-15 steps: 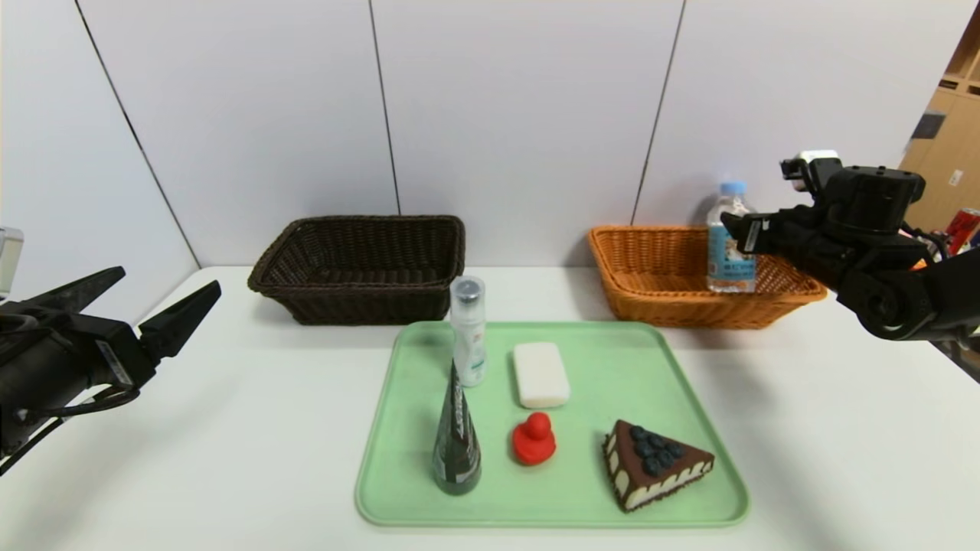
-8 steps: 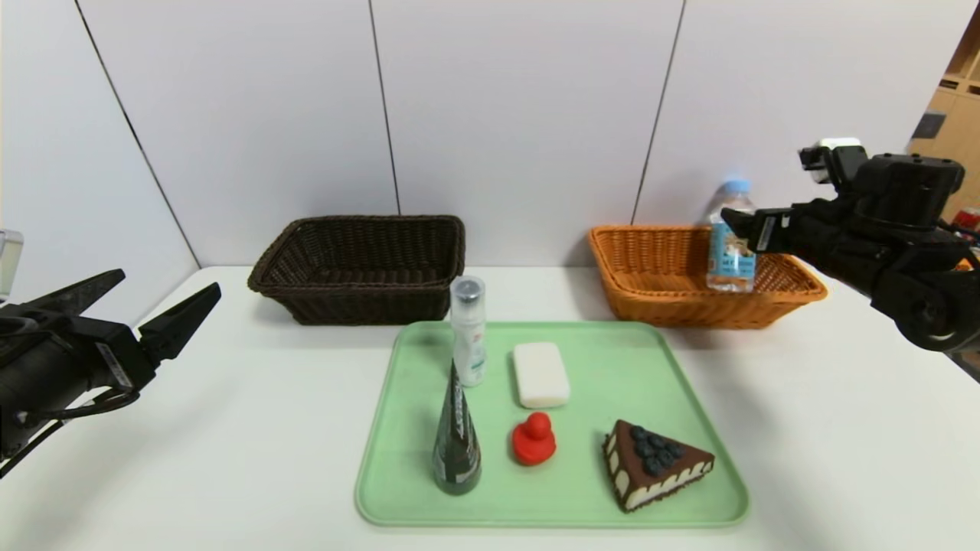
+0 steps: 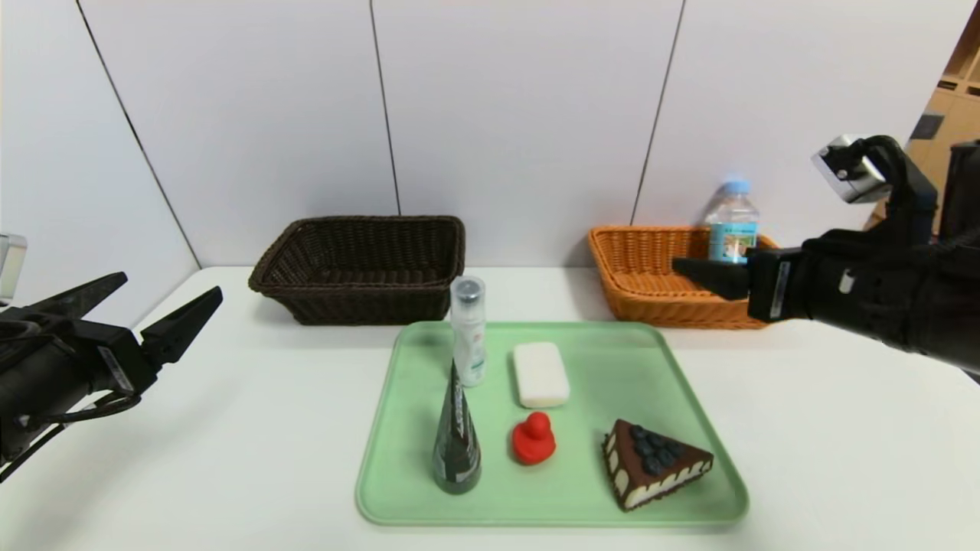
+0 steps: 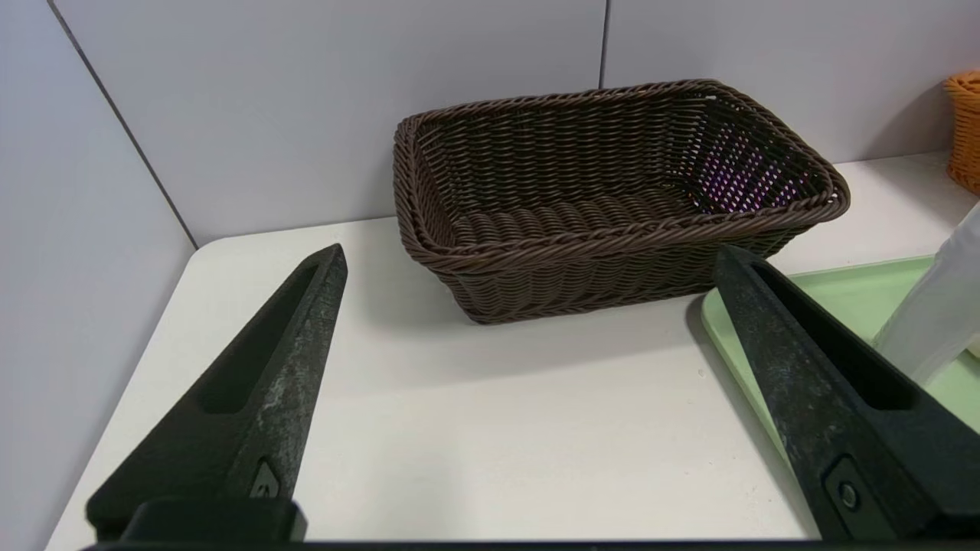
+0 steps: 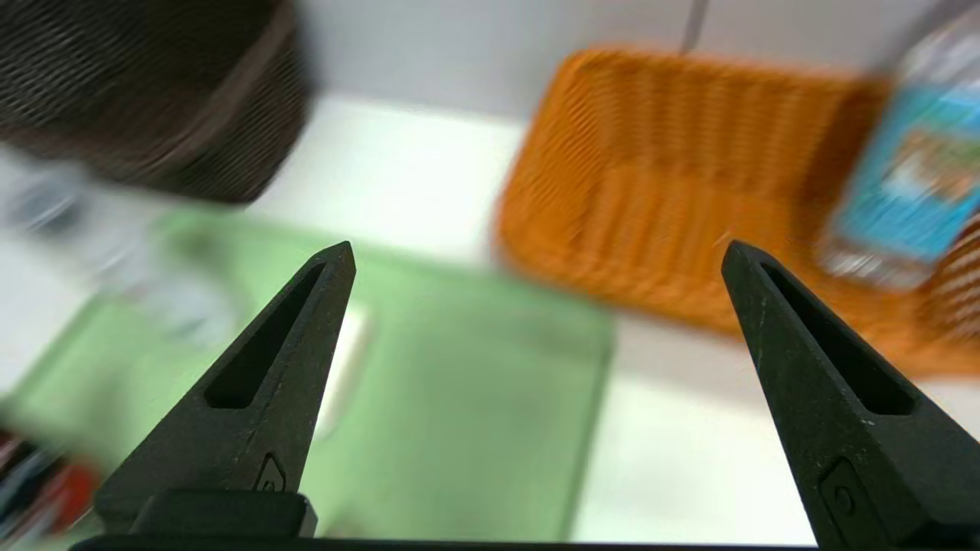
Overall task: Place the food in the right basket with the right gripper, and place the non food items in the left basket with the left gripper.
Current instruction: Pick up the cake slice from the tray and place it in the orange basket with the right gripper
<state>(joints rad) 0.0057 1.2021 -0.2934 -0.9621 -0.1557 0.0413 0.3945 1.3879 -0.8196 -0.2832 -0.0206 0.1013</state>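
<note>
Bottle in orange basket; cake next, right arm nearer.

Bottle (image 3: 732,222) stands upright in the orange basket (image 3: 643,283). Right gripper (image 3: 700,277) hangs at that basket's front rim, jaws spread and empty. Cake (image 3: 657,461) sits on the tray (image 3: 612,360), nearer the robot than the basket and below the jaws; its long axis runs across the tray, point away from the duck (image 3: 534,438). Soap (image 3: 540,373), spray (image 3: 468,330) and cone (image 3: 456,440) also sit on the tray. Left gripper (image 3: 164,302), jaws spread and empty, hangs well off to the left of the dark basket (image 3: 360,268).

Dark brown woven basket (image 3: 360,268), orange woven basket (image 3: 651,279), pale green tray (image 3: 597,360)
</note>
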